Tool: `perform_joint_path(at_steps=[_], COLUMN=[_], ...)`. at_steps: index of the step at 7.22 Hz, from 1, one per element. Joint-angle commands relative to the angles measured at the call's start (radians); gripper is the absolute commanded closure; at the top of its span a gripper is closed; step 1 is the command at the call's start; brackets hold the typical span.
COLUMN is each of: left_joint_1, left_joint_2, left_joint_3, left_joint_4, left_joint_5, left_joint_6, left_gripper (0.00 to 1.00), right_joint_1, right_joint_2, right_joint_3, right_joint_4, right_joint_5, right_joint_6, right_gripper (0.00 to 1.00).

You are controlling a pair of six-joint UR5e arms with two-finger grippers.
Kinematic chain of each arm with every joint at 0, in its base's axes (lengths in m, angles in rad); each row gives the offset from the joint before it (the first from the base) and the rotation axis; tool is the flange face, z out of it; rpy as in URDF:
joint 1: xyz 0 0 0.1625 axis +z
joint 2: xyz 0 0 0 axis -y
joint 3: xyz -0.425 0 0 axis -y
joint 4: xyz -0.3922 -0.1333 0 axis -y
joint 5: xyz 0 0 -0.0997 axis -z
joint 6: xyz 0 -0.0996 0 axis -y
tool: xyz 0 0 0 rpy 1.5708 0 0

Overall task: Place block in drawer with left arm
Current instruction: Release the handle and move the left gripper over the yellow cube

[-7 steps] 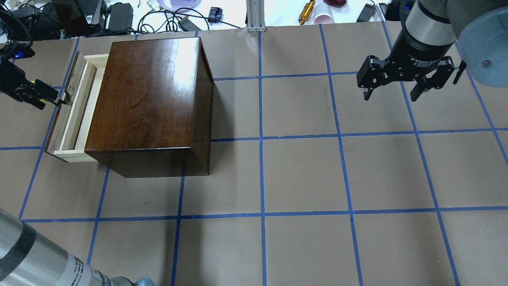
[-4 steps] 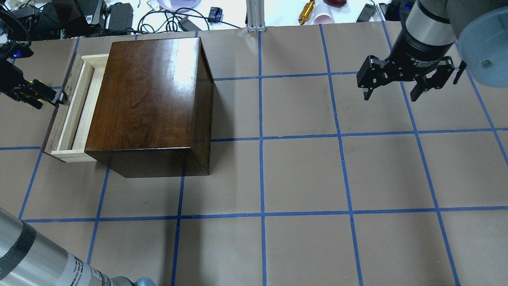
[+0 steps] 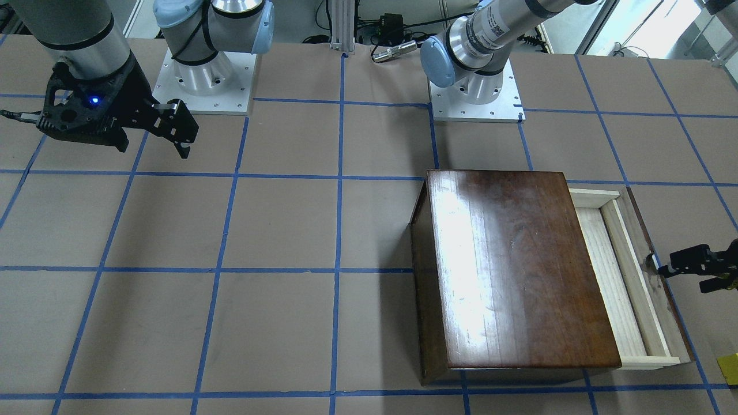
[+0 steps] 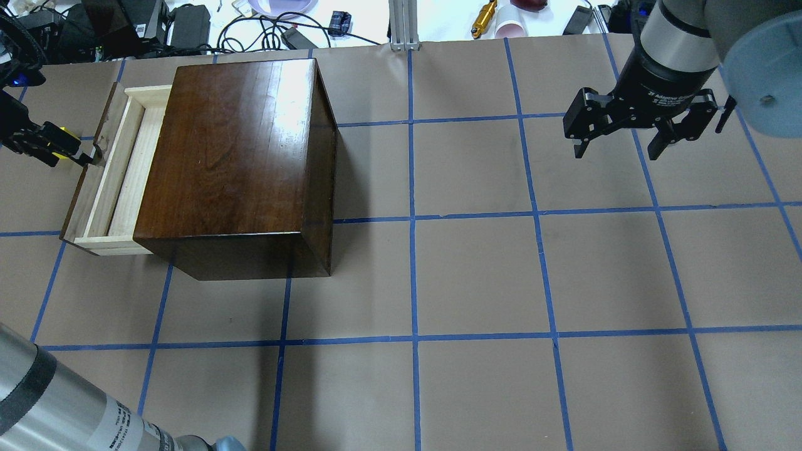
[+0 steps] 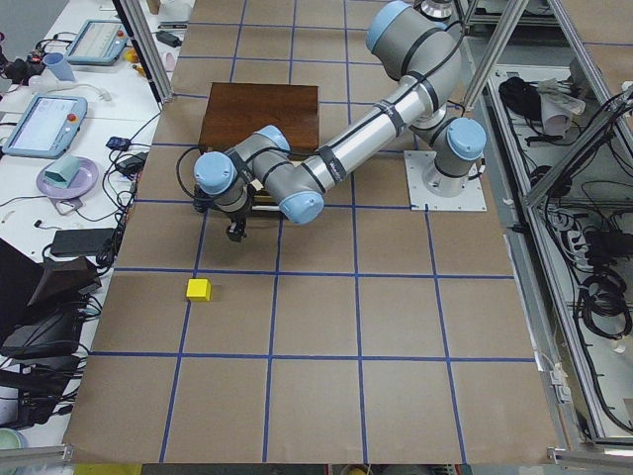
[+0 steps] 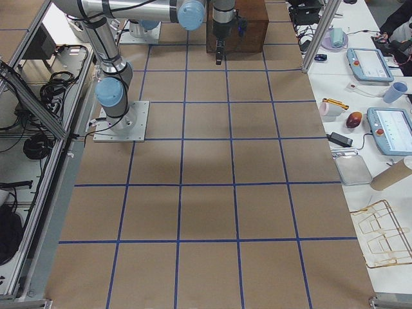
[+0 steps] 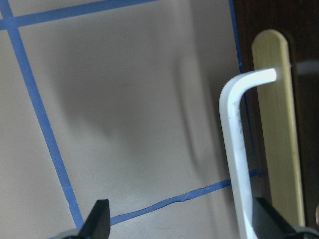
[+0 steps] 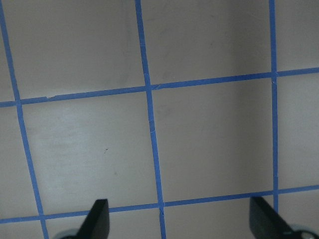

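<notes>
The drawer (image 4: 119,181) sticks partly out of the left side of the dark box, pale wood inside, and it looks empty. My left gripper (image 4: 78,155) is at its dark front panel. In the left wrist view the fingers (image 7: 99,221) stand wide apart with the silvery handle (image 7: 234,149) between them, close to the right finger, so the gripper is open. The yellow block (image 5: 199,289) lies on the table beyond the drawer front, apart from the gripper, and also shows at the front-facing view's edge (image 3: 727,369). My right gripper (image 4: 617,153) hangs open and empty at far right.
The glossy dark-brown box casing (image 4: 238,163) stands at the table's left part. Cables and devices (image 4: 188,25) lie beyond the far edge. The arm bases (image 3: 475,95) are bolted at the robot's side of the table.
The drawer has slid further out of the box to the left, and my left gripper has moved left with its handle. The right arm has not moved.
</notes>
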Motion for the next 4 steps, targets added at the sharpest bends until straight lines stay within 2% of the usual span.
perform_joint_path(at_steps=[1,3,4], left_joint_1=[0.002,0.03,0.032], left_joint_2=[0.022,-0.007,-0.022], left_joint_3=[0.037,0.12,0.13], left_joint_4=[0.0,0.034,0.121], left_joint_5=[0.028,0.059,0.075], left_joint_6=[-0.001,-0.015,-0.017], left_gripper=[0.0,0.0,0.0], right_joint_1=[0.0,0.0,0.0], right_joint_2=[0.0,0.0,0.0], right_joint_3=[-0.001,-0.001,-0.001], right_joint_4=[0.0,0.0,0.0], right_joint_5=[0.0,0.0,0.0], right_joint_6=[0.0,0.0,0.0], right_gripper=[0.0,0.0,0.0])
